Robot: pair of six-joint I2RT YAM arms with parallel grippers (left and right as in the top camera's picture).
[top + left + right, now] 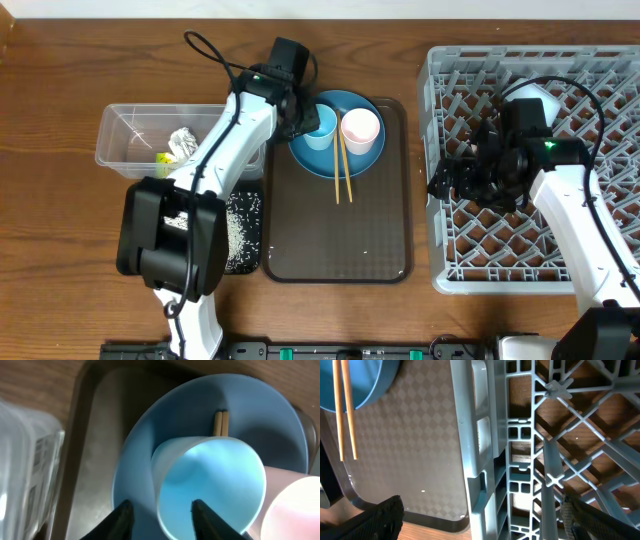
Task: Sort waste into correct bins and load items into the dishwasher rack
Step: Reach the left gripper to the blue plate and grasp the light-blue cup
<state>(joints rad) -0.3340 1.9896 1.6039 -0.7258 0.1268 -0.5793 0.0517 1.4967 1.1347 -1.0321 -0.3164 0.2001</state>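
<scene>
- Closest to my left wrist lens are the fingers (124,520) of the left gripper (161,522). They are partly spread, one outside and one inside the light-blue cup (215,485). The cup's wall stands between them with a gap on each side, so I see nothing pinched.
- That cup stands on the blue plate (135,475), just beside the pinkish-white cup (295,510). The chopsticks (221,422) lie on the plate behind it.
- The plate sits at the far end of the brown serving tray (330,240).
- My right gripper (485,525) hangs spread wide and empty over the edge of the dishwasher rack (520,435) that faces the serving tray.
- The clear tub (125,135) holds a crumpled napkin (185,140) and the yellow-green wrapper (163,158).
- Rice (240,215) lies in the black tray (258,268).
</scene>
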